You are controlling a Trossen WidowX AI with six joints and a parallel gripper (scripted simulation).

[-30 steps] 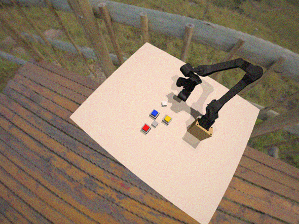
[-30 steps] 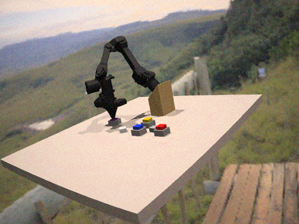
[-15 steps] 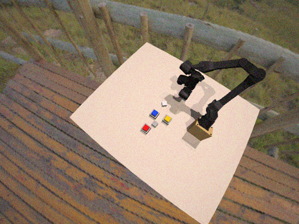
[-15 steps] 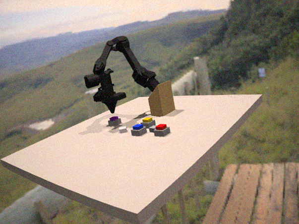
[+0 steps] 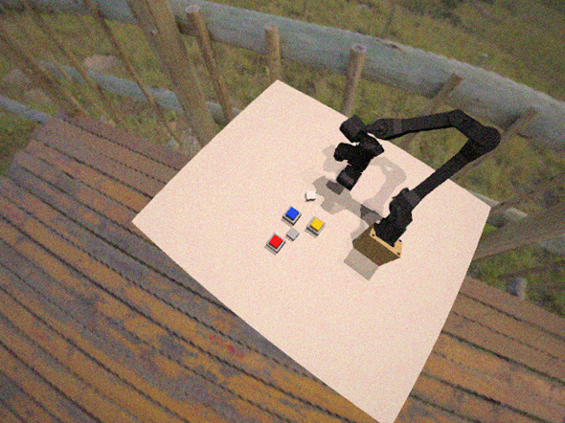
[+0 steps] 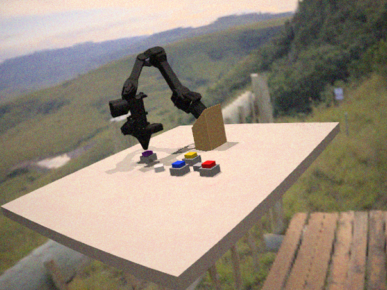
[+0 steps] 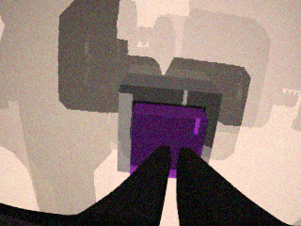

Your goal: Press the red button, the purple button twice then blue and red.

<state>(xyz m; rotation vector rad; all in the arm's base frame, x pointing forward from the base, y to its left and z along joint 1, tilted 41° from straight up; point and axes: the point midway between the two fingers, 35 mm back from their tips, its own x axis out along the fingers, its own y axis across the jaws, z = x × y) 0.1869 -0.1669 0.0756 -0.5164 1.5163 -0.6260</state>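
My tool (image 6: 144, 146), closed on nothing, hangs just above the purple button (image 6: 147, 153) at the tabletop's (image 6: 157, 224) far side — I judge a purple press underway — blue button (image 6: 178, 163) and red button (image 6: 208, 163) left.

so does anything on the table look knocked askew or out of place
Nothing stands out. The four buttons sit flat, the purple one right under the shut tool. The white block sits slightly turned but apart from the buttons, and the grey block lies between them, untouched.
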